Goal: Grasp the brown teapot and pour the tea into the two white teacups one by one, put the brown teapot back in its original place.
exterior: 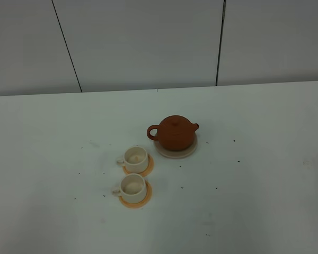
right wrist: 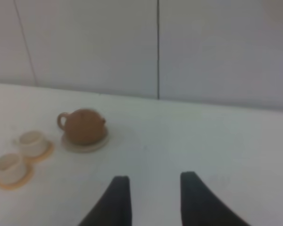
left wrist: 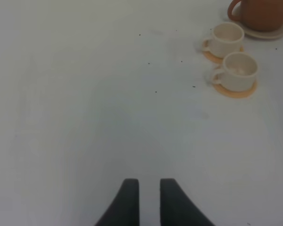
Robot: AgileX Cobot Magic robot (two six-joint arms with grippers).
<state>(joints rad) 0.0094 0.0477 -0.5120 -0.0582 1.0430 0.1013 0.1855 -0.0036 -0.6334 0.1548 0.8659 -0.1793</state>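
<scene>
The brown teapot (exterior: 174,132) sits on its cream trivet, the original place (exterior: 189,152), handle toward the left; it also shows in the left wrist view (left wrist: 264,13) and the right wrist view (right wrist: 84,126). The two white teacups stand on orange coasters in front of it and to its left: the farther one (exterior: 135,159) and the nearer one (exterior: 132,186). My left gripper (left wrist: 150,181) hovers over bare table well away from the cups, its fingers a narrow gap apart and empty. My right gripper (right wrist: 154,178) is open and empty, off to the right of the teapot. Neither gripper shows in the exterior high view.
The white table (exterior: 254,185) carries small dark specks around the tea set. A pale panelled wall (exterior: 148,42) runs along the table's far edge.
</scene>
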